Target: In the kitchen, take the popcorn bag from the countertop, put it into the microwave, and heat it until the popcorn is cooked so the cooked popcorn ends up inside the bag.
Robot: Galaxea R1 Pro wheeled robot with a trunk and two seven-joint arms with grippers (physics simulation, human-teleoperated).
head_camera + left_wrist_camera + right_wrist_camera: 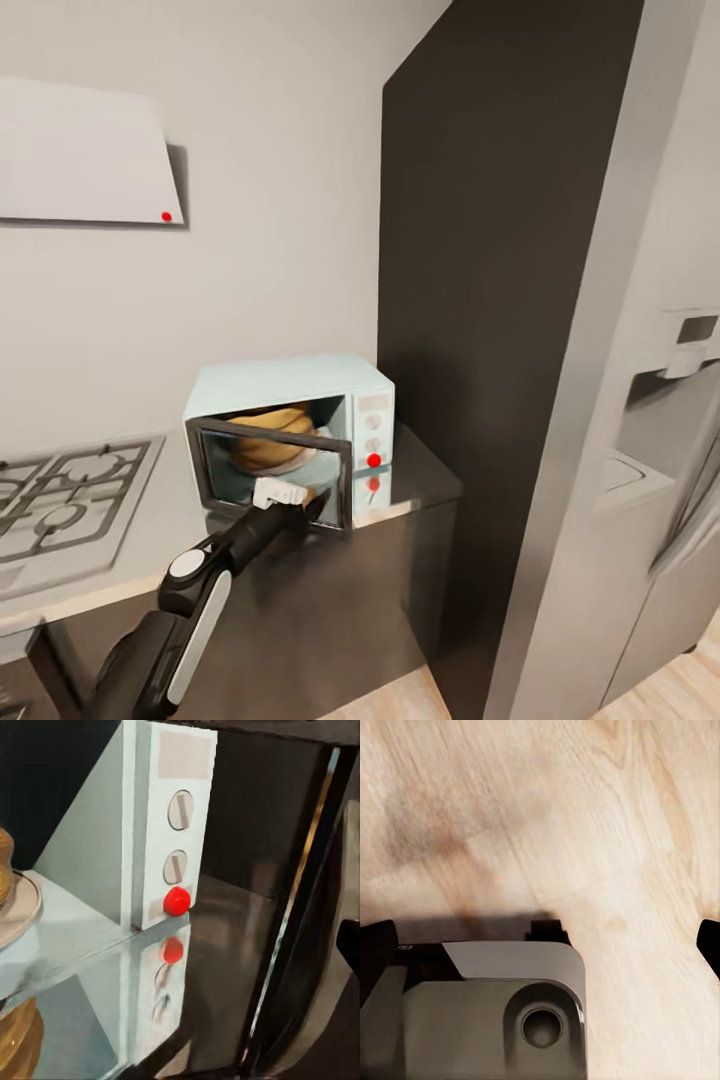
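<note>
wrinkled popcorn bag (pixel 268 436), boxy mint microwave (pixel 290 382)

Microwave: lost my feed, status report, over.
Left gripper at door, jaws unclear. Popcorn bag inside microwave. Door ajar. Right gripper over floor.

Popcorn bag (pixel 268 437) half hidden behind microwave (pixel 300 385) door glass; cut by frame edge in left wrist view. Left hand (pixel 300 497) fingertips dark against door edge, opening unreadable. Right hand (pixel 540 937) fingertips cut at frame edges. Stovetop (pixel 60 495) cropped at left.
</note>
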